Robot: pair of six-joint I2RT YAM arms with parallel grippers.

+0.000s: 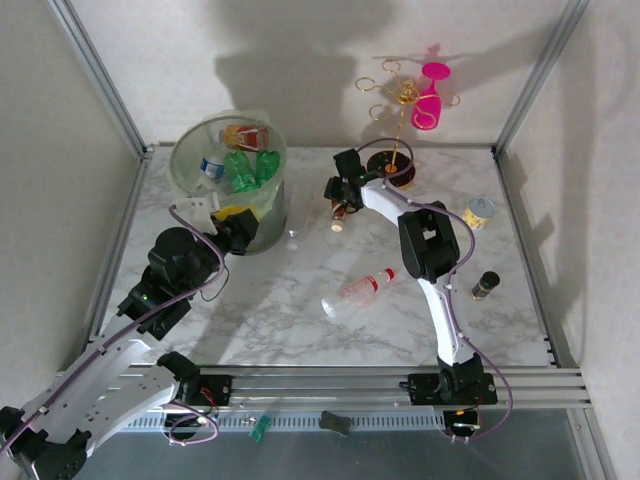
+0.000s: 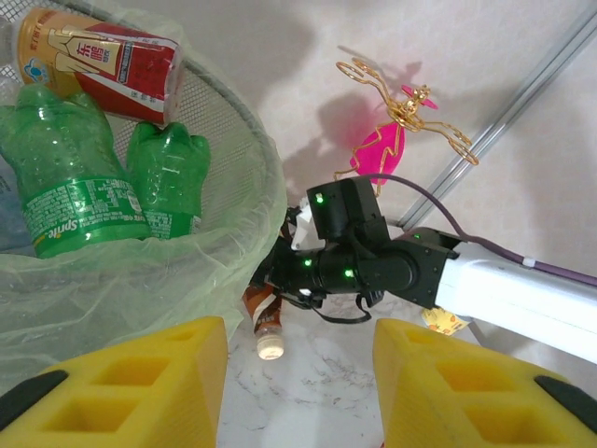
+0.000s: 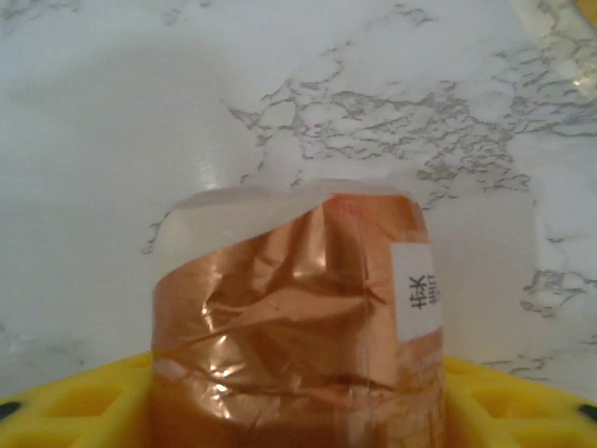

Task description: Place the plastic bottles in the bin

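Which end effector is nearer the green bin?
Left. The left end effector is right beside the bin; the right end effector, gripping a copper-labelled bottle, is apart.

White, grey-veined marble tabletop (image 1: 300, 310), evenly lit. Behind it a plain pale back wall (image 1: 150, 50), and look, big soft shadows (image 1: 290, 75) thrown across it. Left aluminium post (image 1: 100, 75) and right aluminium post (image 1: 540, 75) frame the corners, slotted aluminium rail (image 1: 340, 385) along the near edge
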